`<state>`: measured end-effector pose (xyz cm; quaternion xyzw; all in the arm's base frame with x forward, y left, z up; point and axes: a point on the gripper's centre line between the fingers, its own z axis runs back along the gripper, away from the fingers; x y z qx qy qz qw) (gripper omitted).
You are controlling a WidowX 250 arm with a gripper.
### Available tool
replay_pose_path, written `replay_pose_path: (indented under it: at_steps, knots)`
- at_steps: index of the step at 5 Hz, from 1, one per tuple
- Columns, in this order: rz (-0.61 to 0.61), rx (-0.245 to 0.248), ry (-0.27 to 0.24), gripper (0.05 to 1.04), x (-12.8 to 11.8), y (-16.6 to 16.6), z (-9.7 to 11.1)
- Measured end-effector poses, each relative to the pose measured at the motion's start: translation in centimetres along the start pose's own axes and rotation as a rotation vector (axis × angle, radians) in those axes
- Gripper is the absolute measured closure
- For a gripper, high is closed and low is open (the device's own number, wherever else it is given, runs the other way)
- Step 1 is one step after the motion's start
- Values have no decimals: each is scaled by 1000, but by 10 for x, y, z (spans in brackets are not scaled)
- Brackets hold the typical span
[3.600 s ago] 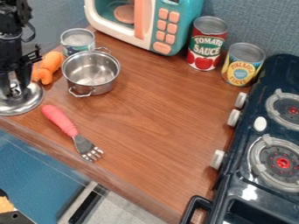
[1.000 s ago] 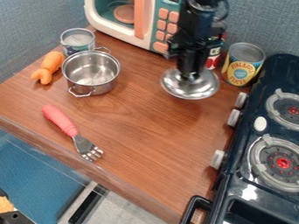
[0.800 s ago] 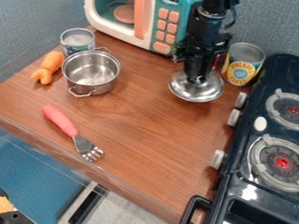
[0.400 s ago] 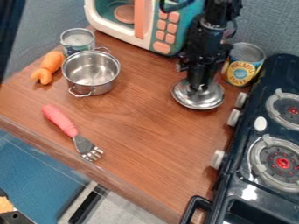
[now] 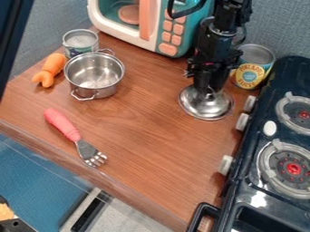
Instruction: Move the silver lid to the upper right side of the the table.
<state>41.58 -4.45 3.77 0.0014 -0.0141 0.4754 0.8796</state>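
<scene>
Over the upper right of the table: the black gripper [image 5: 209, 89], pointing down, its fingers narrowed on the knob of the silver lid [image 5: 196, 108].
Silver lid: under the gripper, knob up, left of the stove [image 5: 266, 95]; whether it touches the wood, I cannot tell.
Yellow-labelled can [image 5: 251, 77]: upright behind the lid and to its right, its metal top closed.
Pot [image 5: 104, 91]: upper left, open, two loop handles, its shiny metal bottom visible.
Small can [image 5: 80, 44]: upright, just behind the pot, pale grey top.
Microwave [image 5: 145, 44]: at the back, a round peach plate [image 5: 128, 14] inside.
Orange toy [image 5: 50, 70]: lying left of the pot.
Fork [image 5: 65, 128]: pink handle, flat, tines toward the front.
Table [image 5: 145, 131]: brown wood grain.
Stove: dark, along the right, two burners, pale knobs facing the table.
Wall [image 5: 278, 25]: blue-grey, woven-looking.
</scene>
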Motion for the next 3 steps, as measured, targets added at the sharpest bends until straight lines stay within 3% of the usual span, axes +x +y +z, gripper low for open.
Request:
replay_pose_path:
  at_steps: [1, 2, 3]
  knots:
    - [-1, 19, 0, 149, -1, 5, -3]
    - [-5, 1, -17, 73, -1, 8, 11]
    - [-22, -34, -35, 79, -1, 10, 35]
